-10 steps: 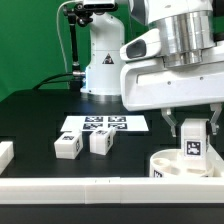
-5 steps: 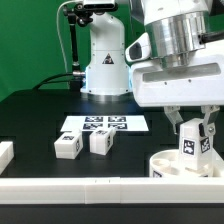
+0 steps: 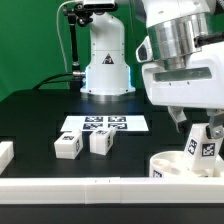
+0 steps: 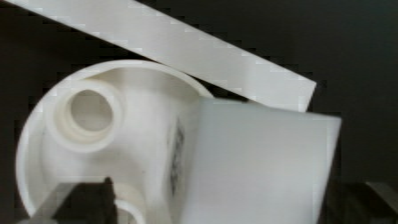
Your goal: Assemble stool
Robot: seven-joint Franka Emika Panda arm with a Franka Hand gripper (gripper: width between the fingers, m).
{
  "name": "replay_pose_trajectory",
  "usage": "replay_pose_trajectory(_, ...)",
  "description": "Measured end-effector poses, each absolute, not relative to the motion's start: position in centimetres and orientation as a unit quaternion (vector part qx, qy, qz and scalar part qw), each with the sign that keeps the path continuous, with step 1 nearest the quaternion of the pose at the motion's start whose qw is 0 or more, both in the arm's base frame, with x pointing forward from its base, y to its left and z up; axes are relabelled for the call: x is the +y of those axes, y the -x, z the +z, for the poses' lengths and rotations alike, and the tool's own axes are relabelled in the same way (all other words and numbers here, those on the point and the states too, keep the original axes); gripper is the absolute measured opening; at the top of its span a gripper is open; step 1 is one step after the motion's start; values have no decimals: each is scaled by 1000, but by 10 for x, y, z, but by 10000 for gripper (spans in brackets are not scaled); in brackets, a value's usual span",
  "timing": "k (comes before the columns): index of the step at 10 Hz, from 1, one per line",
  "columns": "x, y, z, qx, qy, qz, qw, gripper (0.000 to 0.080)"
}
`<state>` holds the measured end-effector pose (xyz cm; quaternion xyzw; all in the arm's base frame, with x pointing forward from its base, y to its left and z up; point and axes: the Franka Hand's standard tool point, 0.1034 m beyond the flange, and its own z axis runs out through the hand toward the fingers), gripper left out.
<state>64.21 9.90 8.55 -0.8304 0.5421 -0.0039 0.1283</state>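
End effector (image 3: 203, 134): jaws spread, gripping nothing, 1 finger on either side of tilted leg (image 3: 206, 150) | tilted leg: leaning on top of round seat (image 3: 168, 163), exterior view's right, near border bar (image 3: 90, 186) | loose leg A (image 3: 68, 147), loose leg B (image 3: 100, 142): side by side on tabletop (image 3: 30, 120), just beside marker board (image 3: 105, 125)
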Motion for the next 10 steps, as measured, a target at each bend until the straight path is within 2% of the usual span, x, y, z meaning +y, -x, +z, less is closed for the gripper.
replay_pose_trajectory(1,101,-644,92,516,847,1,128,628)
replay_pose_trajectory(4,97,-650,111,433,891,-15,132,648)
replay_pose_trajectory(8,98,-648,107,317,940,-31,127,649)
replay_pose_trajectory(10,108,-646,105,191,975,-46,108,649)
